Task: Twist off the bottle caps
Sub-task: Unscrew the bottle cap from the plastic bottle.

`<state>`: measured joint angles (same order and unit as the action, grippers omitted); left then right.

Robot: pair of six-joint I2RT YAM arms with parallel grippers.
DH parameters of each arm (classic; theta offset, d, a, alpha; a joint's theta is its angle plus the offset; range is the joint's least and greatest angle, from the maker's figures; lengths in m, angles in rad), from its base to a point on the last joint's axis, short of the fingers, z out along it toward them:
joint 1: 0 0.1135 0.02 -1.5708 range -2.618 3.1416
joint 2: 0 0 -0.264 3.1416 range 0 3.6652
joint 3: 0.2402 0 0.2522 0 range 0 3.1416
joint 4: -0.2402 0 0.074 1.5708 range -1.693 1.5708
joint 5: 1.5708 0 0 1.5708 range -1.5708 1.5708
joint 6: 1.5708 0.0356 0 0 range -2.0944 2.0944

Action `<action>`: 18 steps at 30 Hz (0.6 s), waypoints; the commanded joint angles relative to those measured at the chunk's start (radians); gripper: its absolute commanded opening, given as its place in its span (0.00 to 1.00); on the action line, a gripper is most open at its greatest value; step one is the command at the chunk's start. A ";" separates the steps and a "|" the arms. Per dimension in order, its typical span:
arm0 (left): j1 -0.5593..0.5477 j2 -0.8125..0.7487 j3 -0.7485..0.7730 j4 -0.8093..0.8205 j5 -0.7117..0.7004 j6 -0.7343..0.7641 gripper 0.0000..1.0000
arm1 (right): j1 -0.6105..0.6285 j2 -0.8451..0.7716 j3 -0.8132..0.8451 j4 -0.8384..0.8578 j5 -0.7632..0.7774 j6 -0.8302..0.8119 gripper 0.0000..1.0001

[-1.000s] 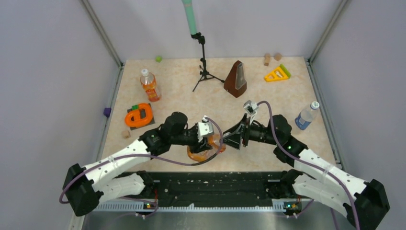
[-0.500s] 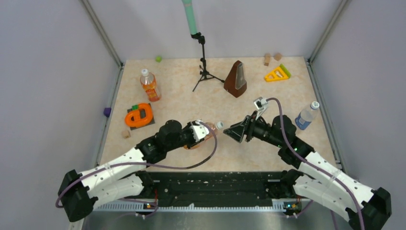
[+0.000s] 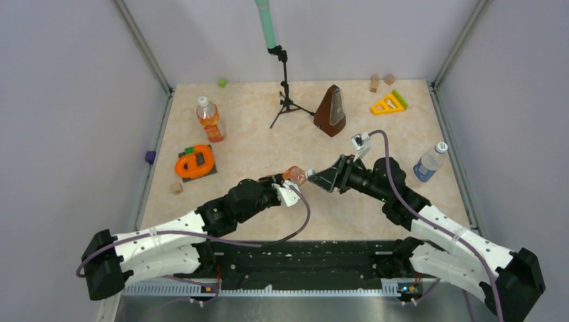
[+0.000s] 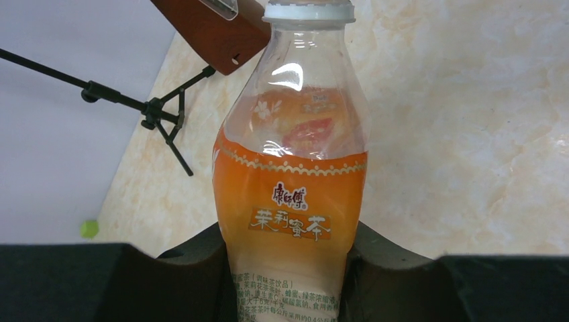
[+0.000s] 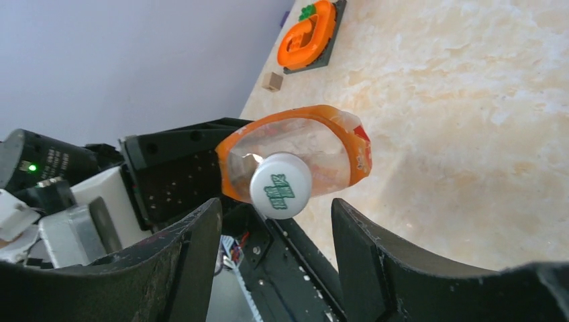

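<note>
1. On the near side of the brown metronome (image 3: 331,111), closer to the arms, the left hand (image 3: 284,192) is closed tight on the squat bottle (image 3: 294,176) of orange drink.
2. In the left wrist view, the two black fingers (image 4: 194,268) press the low part of the squat bottle, one on each side. A corner of the metronome shows just behind the top of the bottle.
3. The squat bottle is tipped over, so its cap (image 3: 310,173) points at the right hand (image 3: 321,180), which is also on the near side of the metronome.
4. The right hand is open. In its own view, the cap sits in the gap between its two fingers (image 5: 181,261). There is space on both sides, and no finger touches it.
5. The cap is white with a green mark on top, and it is on the bottle.
6. The slim bottle (image 3: 210,121) stands on the desk (image 3: 255,144), well to the left of the metronome. The cap of the slim bottle (image 3: 202,100) is on.
7. The clear bottle (image 3: 427,165) with the blue label is to the right of the metronome and nearer the arms. The cap of the clear bottle (image 3: 441,146) is on.
8. A black stand (image 3: 286,94) is just to the left of the metronome. A yellow triangle toy (image 3: 388,102) lies to its right.
</note>
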<state>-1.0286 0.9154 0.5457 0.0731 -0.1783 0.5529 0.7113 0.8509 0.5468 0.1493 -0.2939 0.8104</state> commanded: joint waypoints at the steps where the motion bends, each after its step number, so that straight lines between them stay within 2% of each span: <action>1: -0.013 0.001 -0.013 0.082 -0.075 0.044 0.00 | 0.002 -0.005 0.027 0.098 -0.012 0.052 0.60; 6: -0.020 -0.006 -0.022 0.097 -0.091 0.057 0.00 | 0.001 -0.020 0.025 0.063 0.062 0.074 0.61; 11: -0.022 -0.014 -0.025 0.096 -0.077 0.064 0.00 | -0.003 -0.009 0.027 0.078 0.053 0.084 0.60; 18: -0.026 -0.036 -0.036 0.114 -0.060 0.077 0.00 | -0.004 0.032 0.036 0.093 0.030 0.088 0.50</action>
<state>-1.0489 0.9077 0.5163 0.1139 -0.2470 0.6140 0.7109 0.8654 0.5468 0.1951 -0.2558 0.8864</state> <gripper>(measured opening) 0.405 0.517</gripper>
